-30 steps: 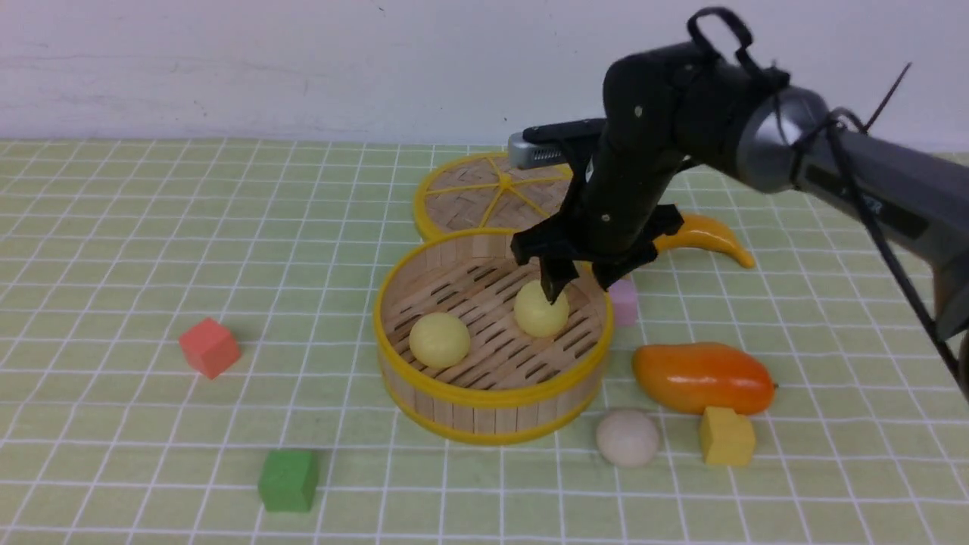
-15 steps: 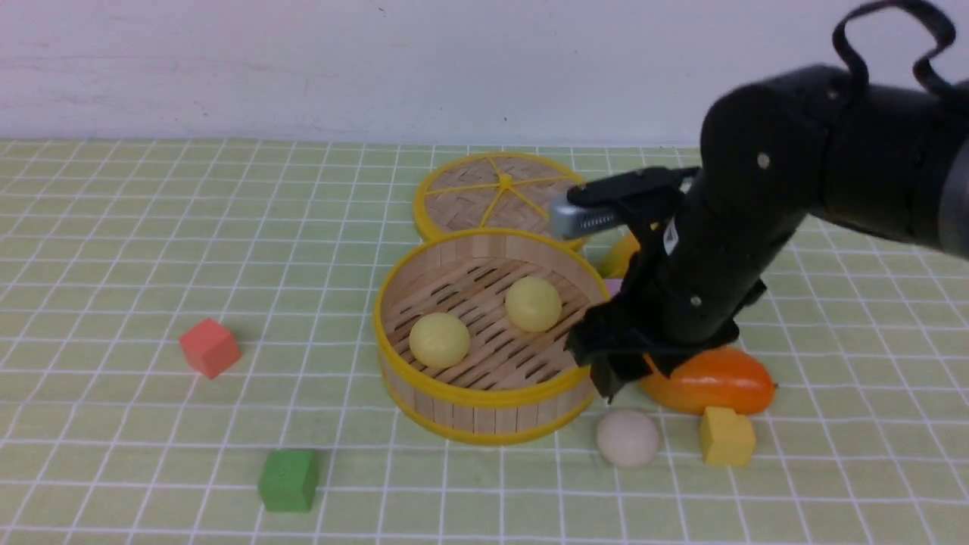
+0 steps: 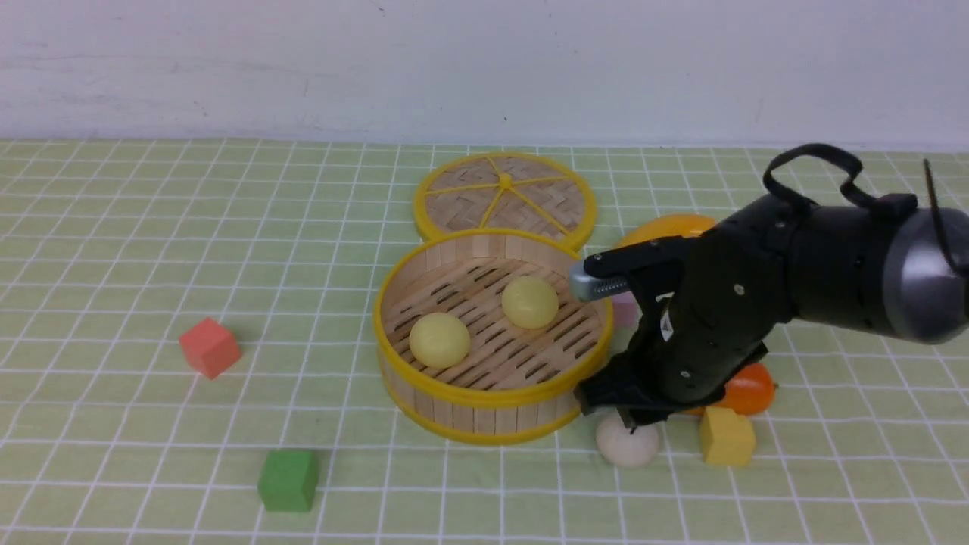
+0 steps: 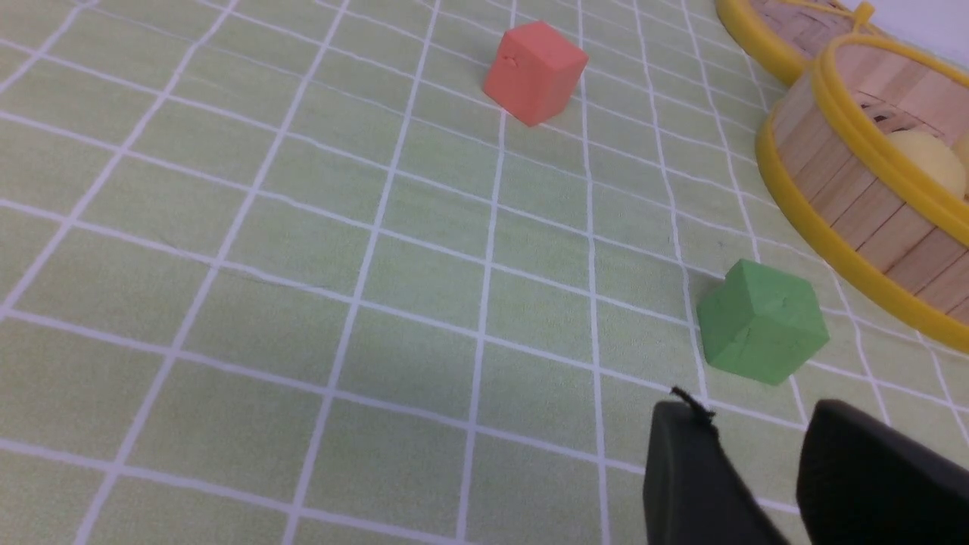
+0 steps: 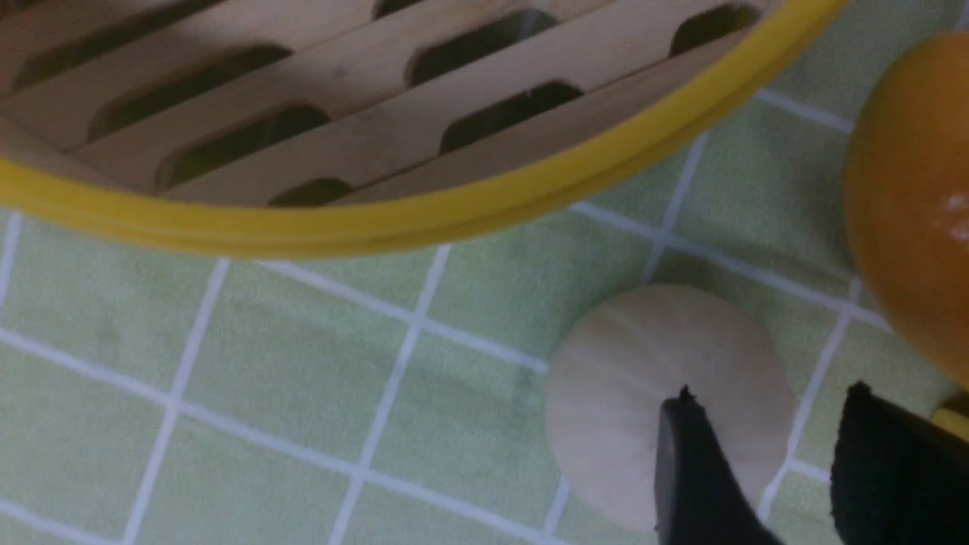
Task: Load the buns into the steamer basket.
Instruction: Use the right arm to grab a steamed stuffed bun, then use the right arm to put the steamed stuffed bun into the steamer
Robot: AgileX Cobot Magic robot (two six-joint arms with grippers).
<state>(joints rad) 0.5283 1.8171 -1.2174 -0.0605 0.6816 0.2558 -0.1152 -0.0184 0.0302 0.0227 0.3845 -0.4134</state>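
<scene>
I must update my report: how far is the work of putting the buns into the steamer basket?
Done: two pale yellow buns lie in the steamer basket. In hand: the right gripper hangs over the off-white bun beside the basket, jaws apart, nothing gripped. Left: grip that bun and put it in.

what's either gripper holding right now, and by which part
nothing is held: the right gripper hangs over the off-white bun, jaws apart, not clamped on it; the left gripper is empty

Bright even light, soft shadows, right claw (image 5: 772, 401) blurred up close.
</scene>
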